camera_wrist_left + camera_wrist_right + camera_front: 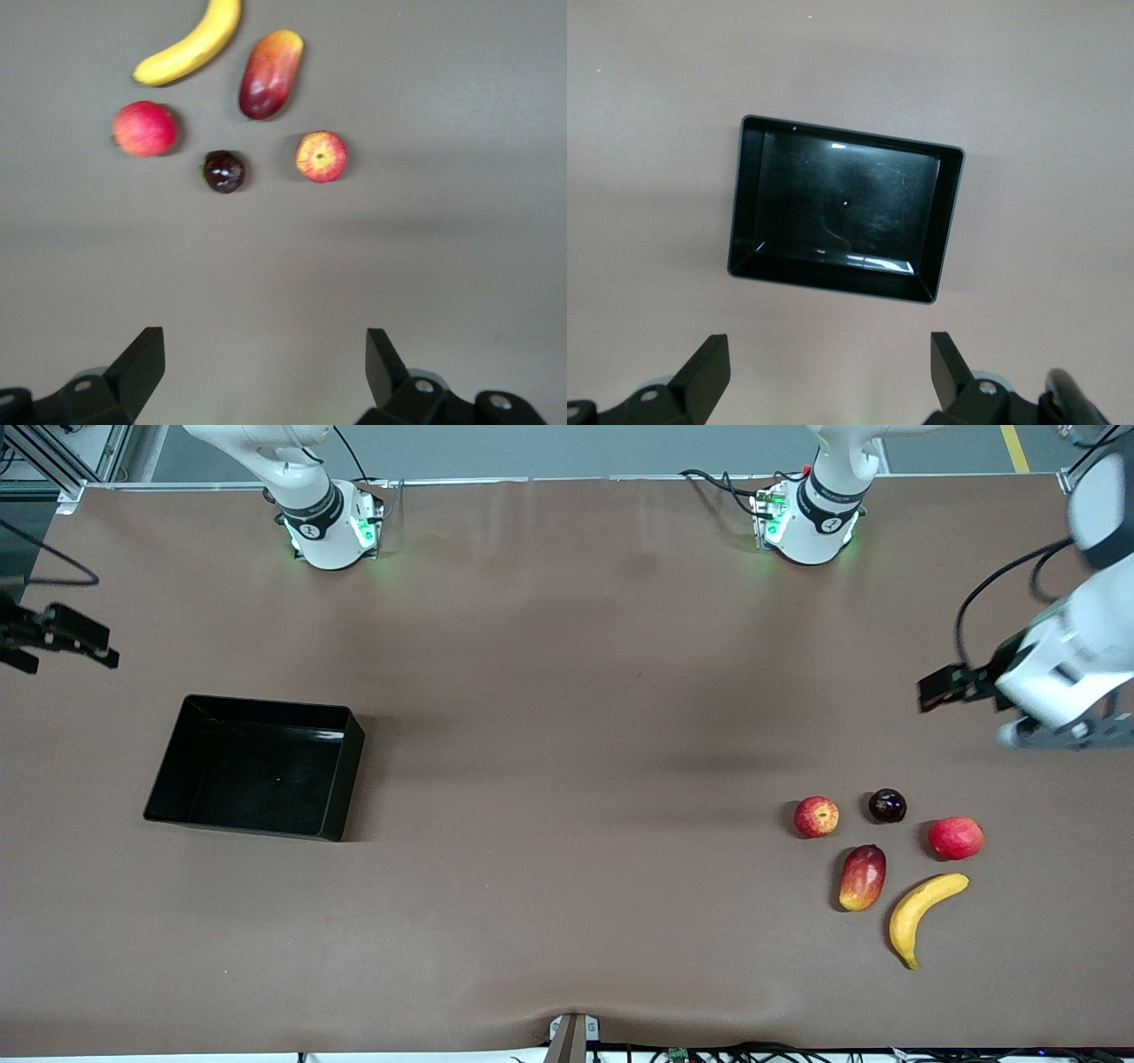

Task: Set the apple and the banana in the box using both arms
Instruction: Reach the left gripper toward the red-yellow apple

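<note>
Apple, small round red one with yellowish patches (816, 817), sits on your brown worktop (549, 779) toward the left arm's end, in a loose fruit cluster. Curved yellow banana (921, 915) lies nearest the front camera of that group, near an elongated red-yellow mango-like fruit (863, 877). A dark purple round fruit (887, 805) and a plain red-pink round fruit (955, 838) complete the cluster; none touch.

Your left gripper (266, 367) hangs in the air over bare worktop at the left arm's end, fingers (142, 359) spread wide, holding nothing. In its wrist view the apple (322, 157) and banana (190, 44) show well apart from the fingertips.

Shallow rectangular glossy black plastic box (177, 757) rests toward the right arm's end, well apart from the fruit, nothing inside. Your right gripper (830, 367) is up over the worktop's edge near the box, fingers (707, 363) also wide apart, gripping nothing; the box (948, 221) shows clear of them.
</note>
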